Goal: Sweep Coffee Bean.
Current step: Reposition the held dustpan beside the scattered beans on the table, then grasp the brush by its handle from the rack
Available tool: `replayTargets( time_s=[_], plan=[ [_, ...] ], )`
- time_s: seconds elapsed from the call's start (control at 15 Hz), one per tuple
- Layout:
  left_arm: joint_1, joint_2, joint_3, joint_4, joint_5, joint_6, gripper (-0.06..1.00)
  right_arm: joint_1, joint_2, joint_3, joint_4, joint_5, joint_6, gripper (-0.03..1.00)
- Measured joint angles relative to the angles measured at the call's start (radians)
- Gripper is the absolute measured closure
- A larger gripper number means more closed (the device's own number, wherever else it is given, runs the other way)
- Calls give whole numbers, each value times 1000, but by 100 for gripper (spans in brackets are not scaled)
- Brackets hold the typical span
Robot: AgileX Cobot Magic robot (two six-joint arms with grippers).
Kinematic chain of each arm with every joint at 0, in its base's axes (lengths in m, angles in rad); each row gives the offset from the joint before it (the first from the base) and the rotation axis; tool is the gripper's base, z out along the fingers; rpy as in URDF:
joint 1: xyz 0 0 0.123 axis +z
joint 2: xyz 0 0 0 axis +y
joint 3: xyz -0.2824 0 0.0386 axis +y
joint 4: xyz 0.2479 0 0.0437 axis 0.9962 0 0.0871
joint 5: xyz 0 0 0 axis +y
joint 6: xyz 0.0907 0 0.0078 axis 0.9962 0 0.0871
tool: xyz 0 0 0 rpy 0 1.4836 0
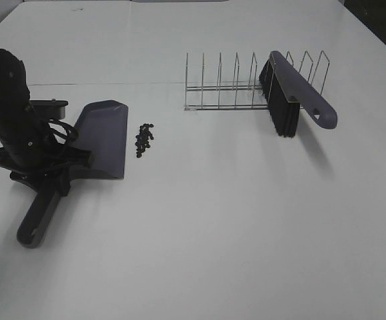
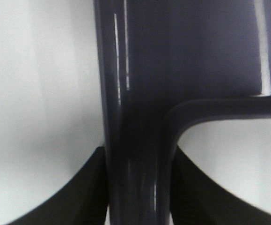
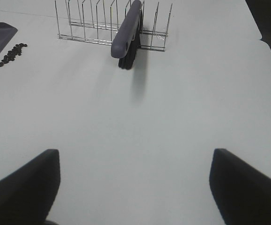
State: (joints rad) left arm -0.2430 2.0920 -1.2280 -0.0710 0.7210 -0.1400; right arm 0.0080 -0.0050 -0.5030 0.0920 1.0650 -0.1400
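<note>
Now, my left claw [image 1: 58,175] is clamped on the handle of the grey-purple plastic dustpan [image 1: 103,137], close to where the handle meets the scoop. The wrist view shows both fingers pressed against its sides. The right claw [image 3: 135,183] hangs spread wide over bare white tabletop [image 1: 233,220], holding nothing.

The small cluster of dark oval coffee beans [image 1: 143,139] lies on the tabletop just beside the dustpan's front lip, not touching it.

My worries:
- If I tilt the scoop, the lip could lift and beans would slip under it.
- If I nudge the pan forward, the lip could scatter the beans, since they look likely to roll.
- The grey-handled, black-bristled brush [image 1: 299,93] leans in a slot of the thin wire rack [image 1: 219,90], so pulling it out at an angle might drag the light rack along.

I can read no brand, label or writing anywhere.
</note>
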Motion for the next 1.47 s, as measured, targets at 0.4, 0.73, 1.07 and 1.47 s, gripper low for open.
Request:
replayTargets(
  time_s=[0.4, 0.73, 1.07, 1.47],
  plan=[
    [0, -160, 4, 29, 50, -21, 59, 0, 0, 0, 0, 0, 0, 20],
    [0, -161, 4, 38, 70, -21, 59, 0, 140, -52, 1, -129, 3, 20],
    [0, -161, 4, 46, 78, -21, 59, 0, 658, -319, 1, -213, -89, 20],
    [0, -161, 4, 47, 78, -21, 59, 20, 1172, -785, 87, -106, -119, 20]
  ],
)
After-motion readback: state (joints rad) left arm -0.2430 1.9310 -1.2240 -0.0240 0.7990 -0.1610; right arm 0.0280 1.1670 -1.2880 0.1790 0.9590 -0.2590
